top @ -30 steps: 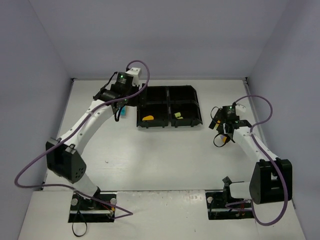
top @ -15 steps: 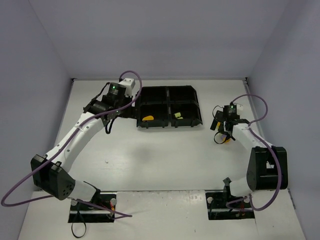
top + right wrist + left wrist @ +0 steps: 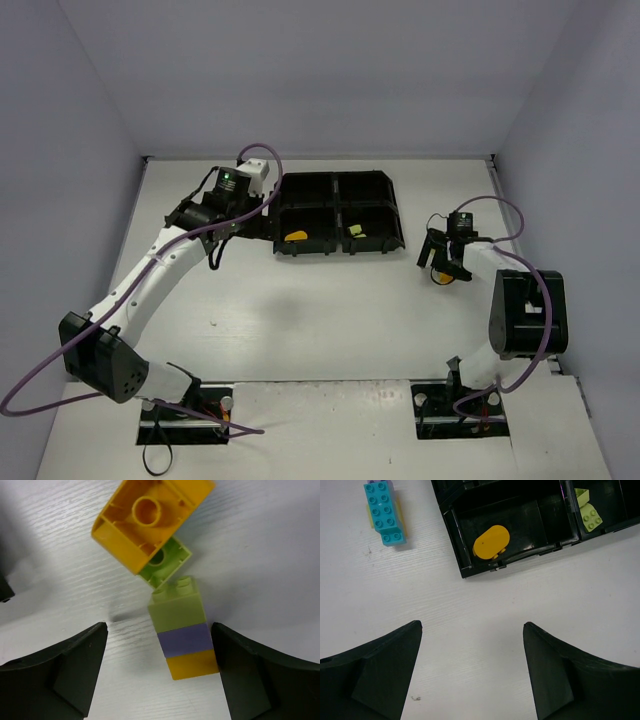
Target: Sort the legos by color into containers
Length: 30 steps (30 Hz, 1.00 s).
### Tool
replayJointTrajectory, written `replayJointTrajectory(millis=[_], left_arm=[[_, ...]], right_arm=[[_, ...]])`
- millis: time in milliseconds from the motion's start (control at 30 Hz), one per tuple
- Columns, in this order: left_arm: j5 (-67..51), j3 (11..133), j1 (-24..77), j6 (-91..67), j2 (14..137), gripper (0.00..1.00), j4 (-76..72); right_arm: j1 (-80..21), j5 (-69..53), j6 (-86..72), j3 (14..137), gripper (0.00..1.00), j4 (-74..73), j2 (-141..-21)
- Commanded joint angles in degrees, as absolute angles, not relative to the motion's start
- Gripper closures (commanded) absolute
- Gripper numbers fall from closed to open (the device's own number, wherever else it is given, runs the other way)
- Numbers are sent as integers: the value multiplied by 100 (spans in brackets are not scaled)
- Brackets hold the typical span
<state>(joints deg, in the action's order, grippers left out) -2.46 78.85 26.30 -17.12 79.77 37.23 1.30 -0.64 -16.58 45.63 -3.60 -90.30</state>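
My left gripper (image 3: 472, 625) (image 3: 214, 252) is open and empty over bare table, left of the black tray (image 3: 336, 178) (image 3: 451, 527). A cyan-blue lego (image 3: 385, 512) lies on the table to the tray's left, ahead of the fingers. An orange piece (image 3: 491, 542) (image 3: 296, 237) lies in the near-left compartment and lime green legos (image 3: 588, 514) (image 3: 356, 231) in the near-right one. My right gripper (image 3: 159, 626) (image 3: 440, 262) is open, low over a lime-purple-orange stack (image 3: 184, 627) that lies between its fingers, close to the right one. An upturned orange lego (image 3: 150, 517) (image 3: 446, 277) and a lime lego (image 3: 166, 562) lie just ahead.
The tray's two far compartments (image 3: 340, 190) look dark; I cannot tell what they hold. Purple cables loop off both arms. Side walls close the table on the left and right.
The left arm has pulled back left from the tray's corner, leaving the cyan lego on the table. The right arm has swung round and brought its gripper lower over the lego cluster.
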Motion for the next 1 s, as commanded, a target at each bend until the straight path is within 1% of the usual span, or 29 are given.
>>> replayJointTrajectory(millis=[0,33,200,300,333,400,433,600,667,700,767,800,867,900,967], left_arm=[[-114,8077,2672,-1652,7857,25,3613],[-114,8068,2663,-1652,7849,25,3604],[-167,8095,2663,-1617,7971,25,3595],[-184,8156,2663,-1617,8033,25,3595],[-176,8174,2663,-1626,8033,25,3586],[-167,8191,2663,-1626,8025,25,3586],[-158,8200,2663,-1626,8042,25,3577],[-220,8244,2663,-1687,8077,25,3577],[-246,8244,2672,-1714,8077,25,3551],[-246,8244,2672,-1749,8068,25,3542],[-272,8288,2681,-1767,8077,25,3516],[-325,8314,2689,-1775,8077,25,3507],[-351,8402,2733,-1802,8103,25,3498],[-430,8446,2742,-1810,8112,25,3481],[-570,8516,2760,-1898,8130,25,3445]], right_arm=[[35,-519,-1766,4536,20,-290,-8772],[-61,-475,-1810,4509,22,-273,-8711],[-123,-194,-1898,4500,28,-229,-8754],[-141,-132,-1960,4535,36,-237,-8789],[-132,-80,-2003,4518,41,-229,-8763],[-132,-18,-2065,4526,41,-263,-8780],[-132,35,-2092,4561,45,-281,-8789],[-123,456,-2145,4720,50,-395,-8965],[-132,501,-2145,4737,58,-413,-8947],[-132,536,-2162,4720,67,-413,-8878],[-158,554,-2162,4676,79,-413,-8755],[-184,571,-2110,4676,88,-413,-8615],[-360,563,-2022,4693,93,-404,-8290],[-447,545,-1891,4711,97,-396,-8149],[-807,545,-1715,4755,100,-378,-7850]])
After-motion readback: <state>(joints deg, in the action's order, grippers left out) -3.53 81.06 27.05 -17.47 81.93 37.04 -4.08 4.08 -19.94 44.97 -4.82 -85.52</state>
